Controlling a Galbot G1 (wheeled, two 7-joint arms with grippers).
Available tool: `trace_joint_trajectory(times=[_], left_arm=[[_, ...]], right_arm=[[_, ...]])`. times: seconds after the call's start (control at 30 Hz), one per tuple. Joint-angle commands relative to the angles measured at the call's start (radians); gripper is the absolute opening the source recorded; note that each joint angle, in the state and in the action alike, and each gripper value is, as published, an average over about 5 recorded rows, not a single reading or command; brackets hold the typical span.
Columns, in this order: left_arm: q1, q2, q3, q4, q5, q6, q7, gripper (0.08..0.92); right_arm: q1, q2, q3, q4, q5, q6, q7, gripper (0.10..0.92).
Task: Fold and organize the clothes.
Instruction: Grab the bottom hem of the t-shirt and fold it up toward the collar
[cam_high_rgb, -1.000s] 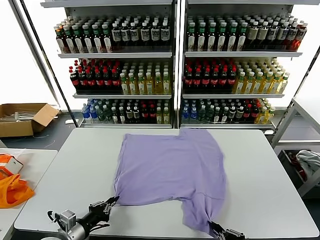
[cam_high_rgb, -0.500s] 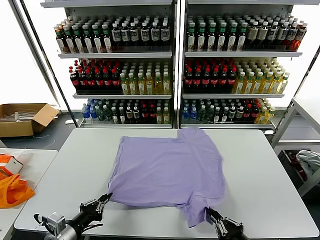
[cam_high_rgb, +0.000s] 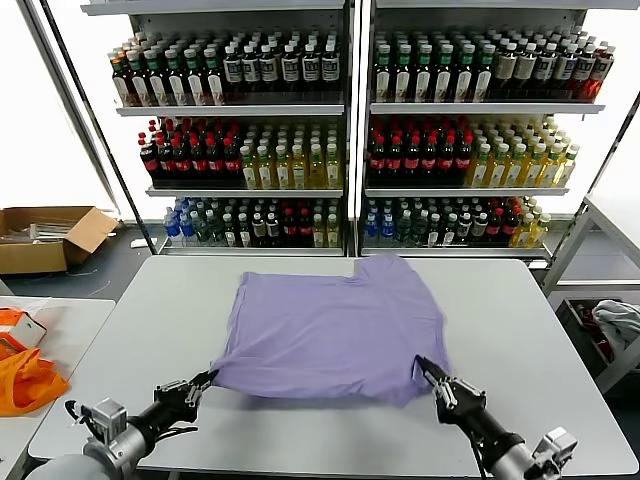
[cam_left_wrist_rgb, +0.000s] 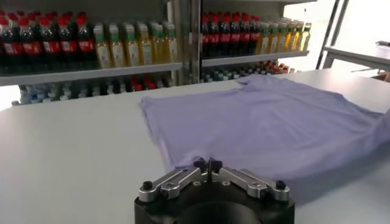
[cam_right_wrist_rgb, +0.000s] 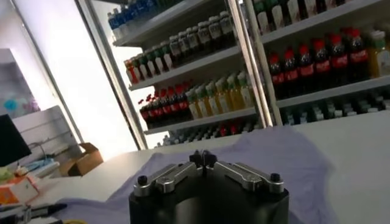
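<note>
- Lavender T-shirt (cam_high_rgb: 330, 335) lies spread on the grey counter (cam_high_rgb: 540, 330), in its middle, with the far edge near the shelves of bottles (cam_high_rgb: 350, 140).
- Your left pincer (cam_high_rgb: 200, 388) is at the near left corner of the shirt, its two tips pressed together on the hem; the left wrist view shows the tips meeting right at the cloth edge, so you are holding the shirt there.
- Your right pincer (cam_high_rgb: 428, 372) is at the near right corner, tips likewise closed, with the cloth pinched between them (the right wrist view shows fabric just past the tips).
- Near edge of the shirt looks lifted and rolled slightly off the counter between the two grips, with a shadow under it.
- Progress, as I judge it: you are early in the first fold. Both corners are gripped, but the near edge has not yet been laid over the body of the shirt.
- Left to do: carry the near edge over toward the shelves, let go, make the remaining folds, then set the shirt aside tidily.
- Orange fabric (cam_high_rgb: 25, 380) on the side table at your left is not part of this job.
</note>
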Motion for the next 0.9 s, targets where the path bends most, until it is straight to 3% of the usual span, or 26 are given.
trace_joint_trajectory(times=[0.03,0.53,0.77,0.9], left_arm=[[-0.208,0.126,0.1,0.132,-0.008,0.006,0.013,0.103],[-0.579,0.08,0.381,0.449,-0.033,0.013,0.034,0.151],[-0.614,0.067,0.384,0.506,-0.026,-0.006,0.021,0.34],[-0.524,0.088,0.314,0.437,-0.031,-0.014,0.015,0.453]], right_arm=[[0.242,0.004,-0.039,-0.132,0.035,-0.001,0.061,0.107],[0.443,0.007,-0.167,-0.42,-0.05,-0.013,0.08,0.107],[0.468,0.015,-0.187,-0.428,-0.104,-0.05,0.084,0.127],[0.403,0.005,-0.141,-0.333,-0.129,-0.074,0.109,0.224]])
